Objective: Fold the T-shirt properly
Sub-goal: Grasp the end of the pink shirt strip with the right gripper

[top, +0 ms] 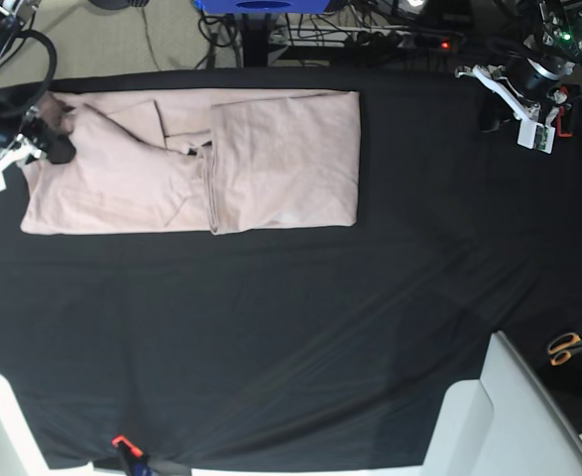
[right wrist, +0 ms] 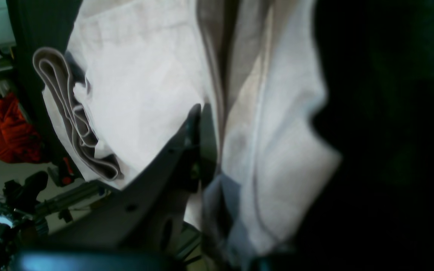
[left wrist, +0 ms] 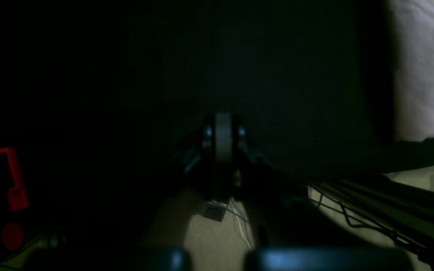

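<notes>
Lying at 11 o'clock on the black-draped table (top: 300,337), the T-shirt (top: 271,159): pale pink, soft cotton, matte, already doubled into a long flat band, one panel lapped over the middle with a crisp straight edge. Gripping the shirt's far end at 9 o'clock, right gripper (top: 58,139), jaws clenched on a pinch of cloth; seen close from the wrist, a dark finger (right wrist: 192,120) pressing into the fabric, with layered hems curling in stacked ribbons beside it. Judging by that hold, preparing to lift this end and carry it over toward 3 o'clock, halving the band; pinching at the edge likely chosen so all layers rise together. Parking well apart at 1 o'clock, left gripper (top: 523,94), jaws shut on nothing, hanging low over the table near its far edge, presumably keeping clear of the fold. Resting on the table at 4 o'clock, orange-handled scissors (top: 568,345). Risking slippage: thin, limp layers sliding apart under a one-sided lift.
</notes>
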Controlling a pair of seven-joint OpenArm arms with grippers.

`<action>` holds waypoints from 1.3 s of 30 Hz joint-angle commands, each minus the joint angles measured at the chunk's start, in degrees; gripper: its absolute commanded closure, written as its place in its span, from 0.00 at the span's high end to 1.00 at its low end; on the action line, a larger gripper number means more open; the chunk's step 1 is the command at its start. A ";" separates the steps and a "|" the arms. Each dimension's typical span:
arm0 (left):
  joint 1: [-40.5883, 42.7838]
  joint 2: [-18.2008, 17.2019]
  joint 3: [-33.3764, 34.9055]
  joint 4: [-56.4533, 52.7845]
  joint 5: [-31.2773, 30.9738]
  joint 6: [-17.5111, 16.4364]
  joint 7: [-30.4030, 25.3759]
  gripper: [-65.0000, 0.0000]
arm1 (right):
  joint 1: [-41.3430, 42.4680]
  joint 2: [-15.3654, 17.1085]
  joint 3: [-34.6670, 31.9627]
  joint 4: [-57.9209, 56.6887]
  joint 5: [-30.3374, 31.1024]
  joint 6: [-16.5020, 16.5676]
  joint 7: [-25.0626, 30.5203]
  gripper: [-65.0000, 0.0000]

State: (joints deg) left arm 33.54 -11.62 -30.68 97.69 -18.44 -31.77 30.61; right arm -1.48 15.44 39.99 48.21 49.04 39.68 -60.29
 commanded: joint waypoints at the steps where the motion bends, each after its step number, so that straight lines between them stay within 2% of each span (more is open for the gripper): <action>1: 0.53 -0.65 -0.58 0.99 -0.60 -0.19 -1.38 0.00 | 0.73 0.95 -0.03 0.63 0.50 0.32 0.12 0.02; 4: 1.41 -0.82 -0.66 1.34 -0.60 -0.19 -1.38 0.00 | 0.82 0.87 -0.03 2.74 0.50 0.32 0.29 0.01; 7: 1.76 -0.91 -0.66 1.34 -0.60 -0.19 -1.47 0.00 | -1.21 0.43 -0.03 9.60 0.50 0.32 1.96 0.01; 13: 1.85 -0.82 -4.18 1.34 -0.60 -0.19 -1.47 0.00 | -6.04 -3.71 -1.88 26.21 0.24 0.32 2.93 0.01; 16: 1.93 -0.73 -6.03 1.43 -0.51 -0.19 -1.29 0.00 | -7.62 -4.76 -6.98 33.51 -2.66 -3.77 3.02 0.01; 20: 3.43 -1.09 -6.73 1.34 -0.51 -0.19 -1.47 0.00 | -9.65 -8.98 -11.11 42.04 -7.67 -7.90 3.02 0.01; 24: 4.13 -0.91 -8.66 1.34 -0.51 -0.19 -1.47 0.00 | -12.19 -13.64 -16.91 51.18 -16.82 -11.42 3.98 0.01; 29: 4.57 -1.00 -8.84 1.26 -0.51 -0.19 -1.47 0.00 | -15.98 -16.72 -27.90 57.95 -27.19 -15.20 8.12 0.01; 31: 4.66 -1.00 -8.84 1.08 -0.51 -0.19 -1.47 0.00 | -17.47 -17.42 -31.50 59.18 -29.92 -17.04 10.23 0.01; 39: 4.66 -0.82 -8.84 0.99 -0.51 -0.27 -1.47 0.00 | -20.11 -17.33 -49.88 59.53 -41.17 -30.14 18.05 0.01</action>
State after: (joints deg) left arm 37.65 -11.75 -39.03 98.00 -18.41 -31.97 30.22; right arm -21.71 -1.89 -9.93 106.63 7.88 9.45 -43.42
